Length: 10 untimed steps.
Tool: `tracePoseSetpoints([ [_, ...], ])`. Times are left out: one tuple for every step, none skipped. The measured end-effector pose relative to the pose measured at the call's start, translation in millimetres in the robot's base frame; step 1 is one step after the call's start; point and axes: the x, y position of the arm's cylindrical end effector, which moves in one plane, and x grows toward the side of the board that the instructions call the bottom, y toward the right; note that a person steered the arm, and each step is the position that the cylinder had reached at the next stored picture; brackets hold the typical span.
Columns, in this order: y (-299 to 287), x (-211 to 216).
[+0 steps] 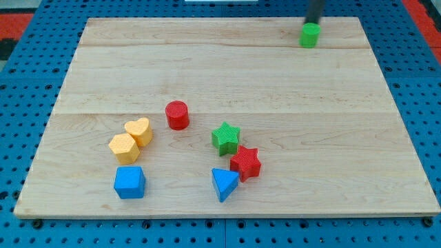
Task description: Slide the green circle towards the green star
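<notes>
The green circle [309, 34] stands near the board's top right. My tip [312, 23] is right behind it, at its top edge, touching or nearly touching. The green star [225, 137] lies well below and to the left, near the board's lower middle, with the red star [245, 163] against its lower right.
A red circle [177, 114] sits left of the green star. A blue triangle [224, 183] lies below the red star. A yellow heart [139, 130] and a yellow hexagon [123, 147] touch at lower left, above a blue cube [129, 182]. The wooden board [227, 76] rests on a blue pegboard.
</notes>
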Motion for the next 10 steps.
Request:
tracePoseSetpoints([
  [-44.8,49.5],
  [-24.6,-13.5],
  [71.1,-10.6],
  [-11.5,31.2],
  [-114.4,56.8],
  [-109.9,78.1],
  [-104.0,41.0],
  [-39.5,48.4],
  [-76.5,101.4],
  [-130.0,134.2],
])
